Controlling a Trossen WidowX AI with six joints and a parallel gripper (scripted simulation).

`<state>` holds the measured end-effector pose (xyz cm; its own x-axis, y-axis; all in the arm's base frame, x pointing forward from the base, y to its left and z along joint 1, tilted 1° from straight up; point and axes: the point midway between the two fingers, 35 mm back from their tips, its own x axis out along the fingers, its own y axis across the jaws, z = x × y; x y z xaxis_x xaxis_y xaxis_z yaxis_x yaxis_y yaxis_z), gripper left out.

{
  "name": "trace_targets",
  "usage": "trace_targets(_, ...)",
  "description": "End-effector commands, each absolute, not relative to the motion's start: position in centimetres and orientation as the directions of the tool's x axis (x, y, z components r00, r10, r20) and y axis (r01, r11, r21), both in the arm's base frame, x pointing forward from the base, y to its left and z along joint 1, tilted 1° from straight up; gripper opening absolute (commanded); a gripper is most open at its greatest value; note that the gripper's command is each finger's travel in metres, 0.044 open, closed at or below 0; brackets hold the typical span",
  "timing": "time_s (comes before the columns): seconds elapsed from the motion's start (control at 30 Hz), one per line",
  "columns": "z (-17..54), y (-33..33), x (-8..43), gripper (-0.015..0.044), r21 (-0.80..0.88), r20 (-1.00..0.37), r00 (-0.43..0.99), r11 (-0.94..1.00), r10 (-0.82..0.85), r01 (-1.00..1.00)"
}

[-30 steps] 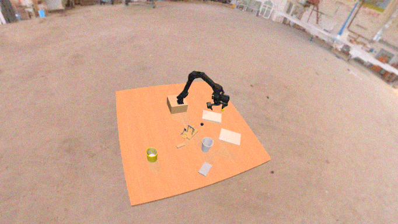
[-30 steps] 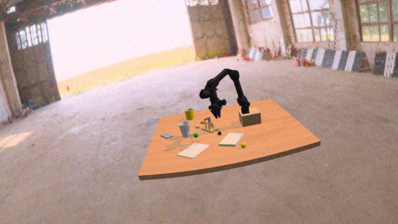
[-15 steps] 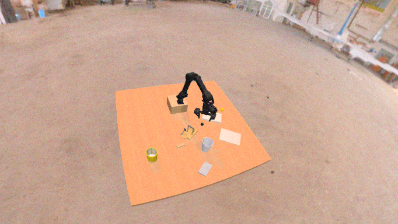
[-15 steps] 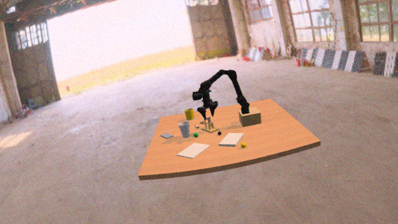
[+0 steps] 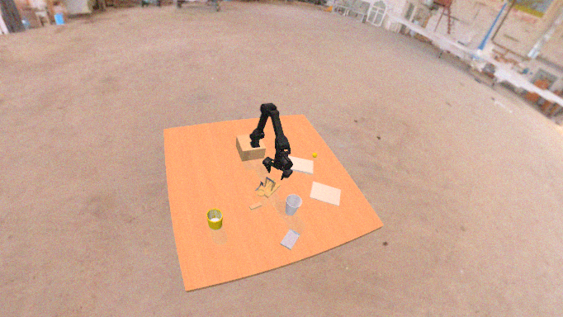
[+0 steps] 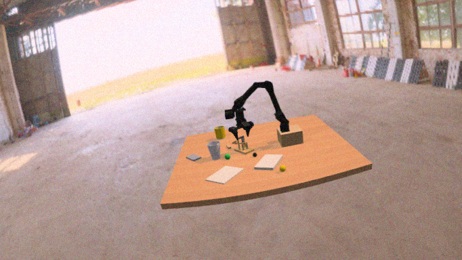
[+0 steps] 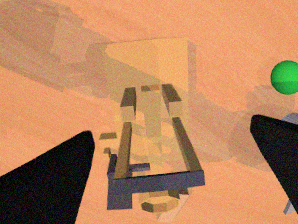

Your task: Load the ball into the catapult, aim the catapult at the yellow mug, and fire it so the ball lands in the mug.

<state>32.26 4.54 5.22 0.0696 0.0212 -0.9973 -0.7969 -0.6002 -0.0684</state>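
The wooden catapult (image 5: 271, 189) (image 6: 244, 151) (image 7: 150, 52) has a pale base and a dark crossbar. No ball shows on it in the wrist view. My gripper (image 5: 276, 174) (image 6: 242, 137) (image 7: 174, 131) is open and empty above the catapult, with a finger on either side of it in the wrist view. The yellow mug (image 5: 215, 220) (image 6: 220, 133) stands upright beyond the catapult. A green ball (image 6: 227, 156) (image 7: 287, 77) lies near the grey cup, a black ball (image 6: 255, 154) near the catapult base, and a yellow ball (image 5: 314, 155) (image 6: 282, 168) near the table edge.
The grey cup (image 5: 292, 205) (image 6: 214, 150) stands upright beside the catapult. Two white slabs (image 5: 325, 194) (image 6: 225, 175) lie flat. A small grey slab (image 5: 290, 239) (image 6: 193, 158) and a little wooden block (image 5: 256, 205) (image 6: 229, 147) lie nearby. My arm stands on a wooden box (image 5: 253, 154) (image 6: 290, 139).
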Motion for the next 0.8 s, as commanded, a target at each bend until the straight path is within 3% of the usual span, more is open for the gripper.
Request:
trace_targets(0.0,2.9,4.3,31.7,0.0440,-0.038,-0.999,0.039,-0.594,0.012,-0.804)
trace_targets(0.77,-0.2,4.3,31.8,0.0440,-0.038,-0.999,0.039,-0.594,0.012,-0.804)
